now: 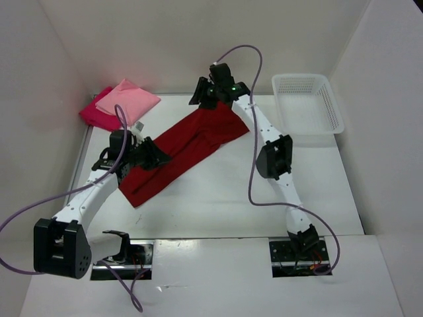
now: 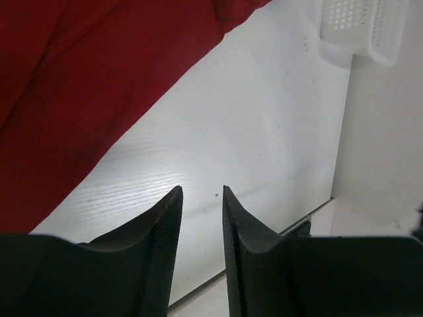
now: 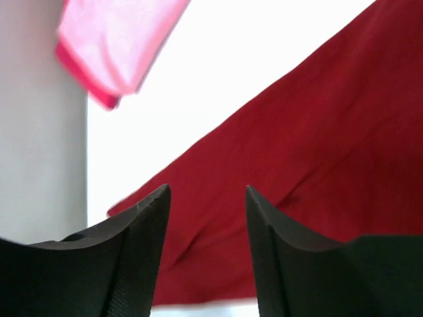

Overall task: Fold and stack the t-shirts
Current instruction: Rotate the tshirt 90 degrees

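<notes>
The dark red t-shirt (image 1: pixel 185 148) lies as a long folded strip slanting across the table; it also shows in the left wrist view (image 2: pixel 73 86) and the right wrist view (image 3: pixel 310 191). A folded light pink t-shirt (image 1: pixel 127 99) sits on the folded crimson-magenta t-shirt (image 1: pixel 92 114) at the far left corner; both show in the right wrist view, the pink one (image 3: pixel 119 39) and the magenta one's edge (image 3: pixel 89 86). My left gripper (image 1: pixel 158 157) is open and empty over the strip's near-left part, above bare table in its own view (image 2: pixel 202 191). My right gripper (image 1: pixel 200 96) is open and empty above the strip's far end (image 3: pixel 206 190).
A white plastic lattice basket (image 1: pixel 307 104) stands at the far right, also in the left wrist view (image 2: pixel 363 26). White walls close in the table on the left, back and right. Purple cables loop from both arms.
</notes>
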